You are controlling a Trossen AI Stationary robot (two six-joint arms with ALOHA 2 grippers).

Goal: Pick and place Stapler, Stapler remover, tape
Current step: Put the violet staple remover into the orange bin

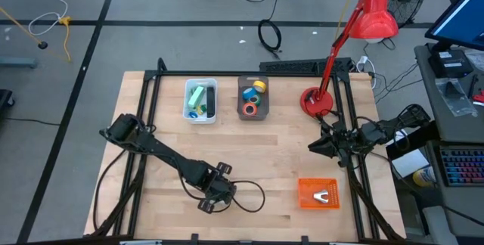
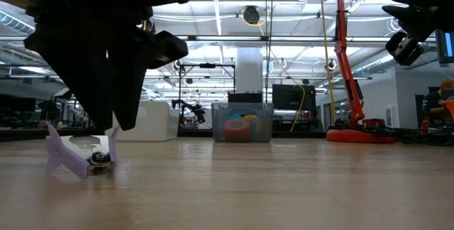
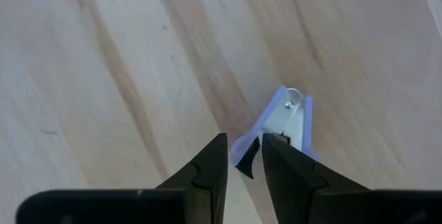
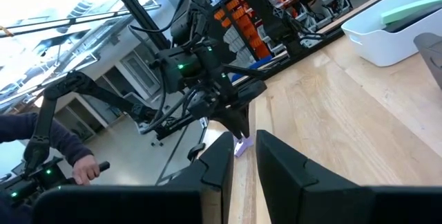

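Note:
A lavender stapler remover [image 3: 284, 117] lies on the wooden table near its front edge, left of the middle. My left gripper [image 3: 244, 156] stands over it, pointing steeply down and part open; from above, the gripper [image 1: 215, 194] hides the remover. A green stapler [image 1: 198, 95] lies in the white bin [image 1: 211, 100] at the back. Several tape rolls [image 1: 251, 110] sit in the grey bin [image 1: 240, 97] beside it. My right gripper [image 4: 243, 148] waits level at the table's right edge, fingers nearly together with nothing between them. My left gripper is not holding the stapler remover [image 3: 242, 156] between its two fingertips. The fingers come from above, slanting steeply down. The remover rests on the table [image 2: 91, 167], one wing [image 2: 58, 150] sticking up and away from the fingers.
An orange tray [image 1: 305, 185] at the front right holds a white stapler remover [image 1: 321, 196]. A red desk lamp [image 1: 316, 101] stands at the back right. Bare wood lies between the bins and the front edge.

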